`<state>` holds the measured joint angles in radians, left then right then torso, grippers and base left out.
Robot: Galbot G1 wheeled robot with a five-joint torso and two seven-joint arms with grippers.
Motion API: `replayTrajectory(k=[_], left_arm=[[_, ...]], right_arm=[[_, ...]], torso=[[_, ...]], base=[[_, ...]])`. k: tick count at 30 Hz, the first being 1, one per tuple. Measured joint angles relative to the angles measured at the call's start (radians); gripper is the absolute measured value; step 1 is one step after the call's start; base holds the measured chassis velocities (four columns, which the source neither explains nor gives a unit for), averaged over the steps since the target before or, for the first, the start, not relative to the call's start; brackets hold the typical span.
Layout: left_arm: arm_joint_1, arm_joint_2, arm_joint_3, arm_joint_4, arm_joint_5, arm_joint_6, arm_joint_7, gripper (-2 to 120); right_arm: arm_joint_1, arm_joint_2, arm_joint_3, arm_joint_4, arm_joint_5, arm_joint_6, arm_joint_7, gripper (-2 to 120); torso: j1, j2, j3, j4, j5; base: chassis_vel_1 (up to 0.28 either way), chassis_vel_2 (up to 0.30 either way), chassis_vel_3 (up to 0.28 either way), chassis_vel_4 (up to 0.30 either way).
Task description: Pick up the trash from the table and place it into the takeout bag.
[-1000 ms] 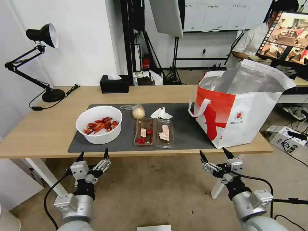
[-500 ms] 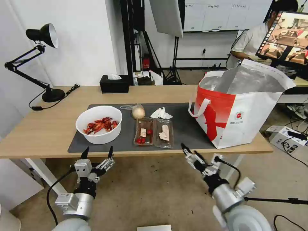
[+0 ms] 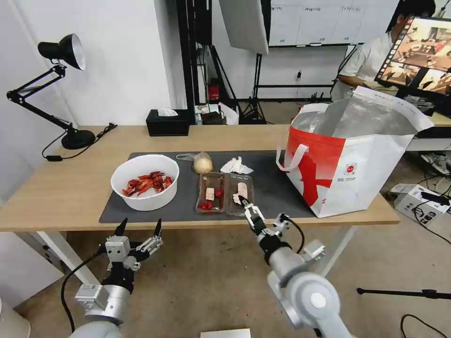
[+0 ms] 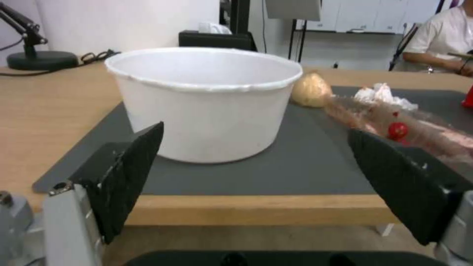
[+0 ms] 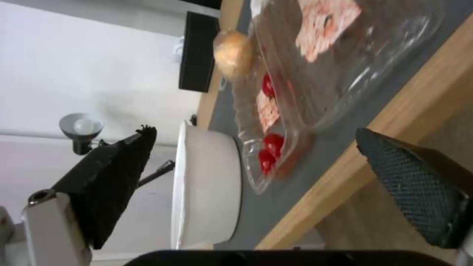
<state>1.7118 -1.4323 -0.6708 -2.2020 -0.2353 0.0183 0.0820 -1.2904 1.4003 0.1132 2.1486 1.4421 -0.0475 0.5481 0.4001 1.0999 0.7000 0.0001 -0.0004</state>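
The left tool [image 3: 139,226] is held level in front of the near edge of the bench [image 3: 56,197], its two black fingers spread wide and holding nothing; through its wrist camera the white bowl [image 4: 207,99] stands straight ahead on the grey mat [image 4: 295,173]. The right tool [image 3: 248,207], turned on its side, reaches over the bench's near edge to the clear plastic tray [image 3: 225,193]. Its fingers are wide apart in its wrist view, gripping nothing, with the tray's near end [image 5: 305,92] between them; whether a fingertip touches the tray I cannot tell. On the mat, the bowl of red crayfish shells [image 3: 145,182] sits at the left and the tray with tomatoes and scraps just right of it. Behind the tray lie the small clear bag with a beige lump [image 3: 202,163] and the crumpled tissue [image 3: 236,165]. The takeout bag [image 3: 350,162] stands upright and open at the bench's right end. Farthest back rests a black tissue box [image 3: 167,122].
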Motion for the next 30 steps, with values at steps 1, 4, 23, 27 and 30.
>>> replayTrajectory(k=[1, 4, 23, 27, 30], left_arm=[[0.000, 0.000, 0.000, 0.000, 0.000, 0.000, 0.000, 100], [-0.002, 0.002, -0.001, 0.012, 0.000, 0.000, -0.001, 100], [-0.017, 0.032, -0.012, 0.034, -0.018, -0.001, -0.001, 100], [-0.016, 0.037, -0.017, 0.031, -0.022, 0.000, -0.001, 100], [-0.014, 0.038, -0.019, 0.031, -0.022, 0.000, -0.001, 100]], right_arm=[[0.000, 0.000, 0.000, 0.000, 0.000, 0.000, 0.000, 100], [0.014, 0.032, -0.020, -0.011, -0.017, 0.008, 0.030, 100], [0.075, 0.051, -0.011, -0.080, -0.015, 0.015, 0.078, 100], [0.087, 0.060, 0.001, -0.095, -0.003, 0.013, 0.088, 100], [0.092, 0.060, 0.002, -0.100, 0.004, 0.012, 0.089, 100]], torso=[[0.000, 0.000, 0.000, 0.0000, 0.0000], [0.000, 0.000, 0.000, -0.0001, 0.0003], [0.000, 0.000, 0.000, -0.0001, 0.0005], [0.000, 0.000, 0.000, -0.0001, 0.0004], [0.000, 0.000, 0.000, -0.0001, 0.0005]], base=[[0.000, 0.000, 0.000, 0.000], [0.000, 0.000, 0.000, 0.000], [0.000, 0.000, 0.000, 0.000], [0.000, 0.000, 0.000, 0.000], [0.000, 0.000, 0.000, 0.000]])
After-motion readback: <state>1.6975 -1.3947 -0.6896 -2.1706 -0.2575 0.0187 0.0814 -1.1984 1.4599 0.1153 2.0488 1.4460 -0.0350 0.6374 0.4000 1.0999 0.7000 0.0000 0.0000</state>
